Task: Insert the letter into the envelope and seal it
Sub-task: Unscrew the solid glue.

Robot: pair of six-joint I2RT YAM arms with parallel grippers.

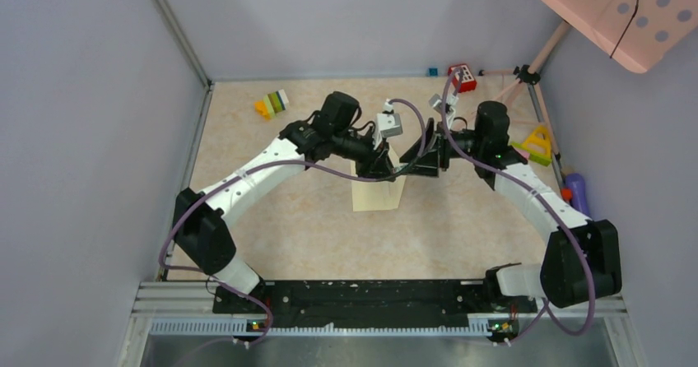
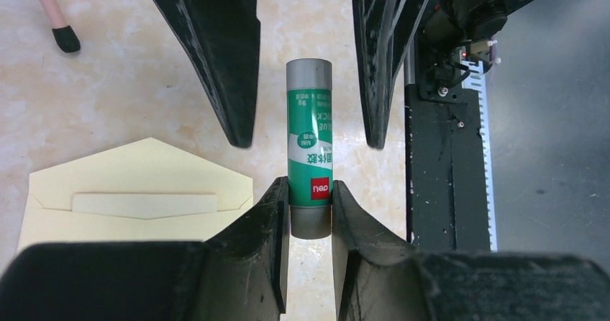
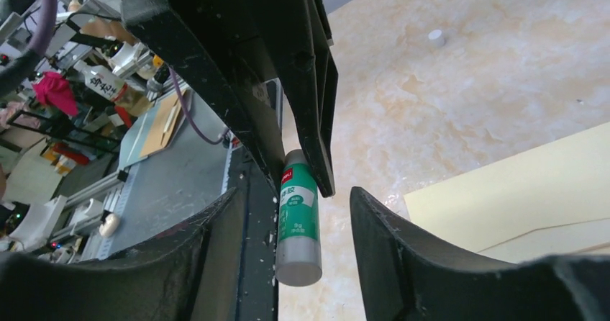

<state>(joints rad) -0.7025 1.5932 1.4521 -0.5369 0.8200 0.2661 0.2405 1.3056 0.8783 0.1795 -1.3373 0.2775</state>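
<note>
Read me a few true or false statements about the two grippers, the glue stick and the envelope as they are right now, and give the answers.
1. The left gripper is clamped on the green glue stick. True.
2. The right gripper is shut tight on the stick. False: its jaws stand open, one on each side of the stick, with a gap.
3. The envelope lies flat on the table with its pointed flap open. True.
4. The glue stick is lying on top of the envelope. False: it is held in the gripper, in the air above the envelope.
</note>
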